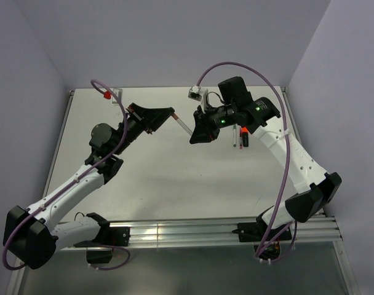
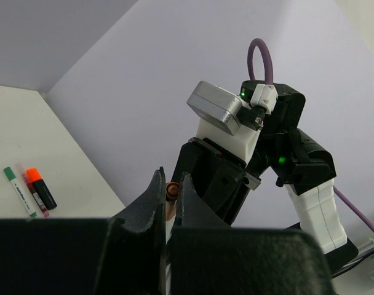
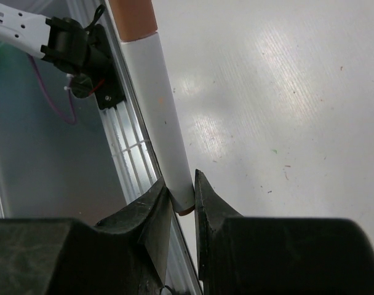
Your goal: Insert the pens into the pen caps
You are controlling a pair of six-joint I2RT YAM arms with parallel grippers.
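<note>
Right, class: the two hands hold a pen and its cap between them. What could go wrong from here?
The right hand pinches the white pen only at its very end, so a push could tilt it or make it slip. The left hand holds the brown cap by a thin pinch, so it might pop out.

**penhunter:** Can anyone read a brand, label or number anywhere in these shots?

**yam_fan:** Nope, nothing legible tbh. The closest thing is the white pen with the green end (image 2: 19, 190) lying on the table (image 2: 70, 160) in the left wrist view. It's got a strip of dark print along its barrel, but it's way too small to make out.

**penhunter:** And the other two views?

**yam_fan:** Same deal, no readable lettering.
</note>
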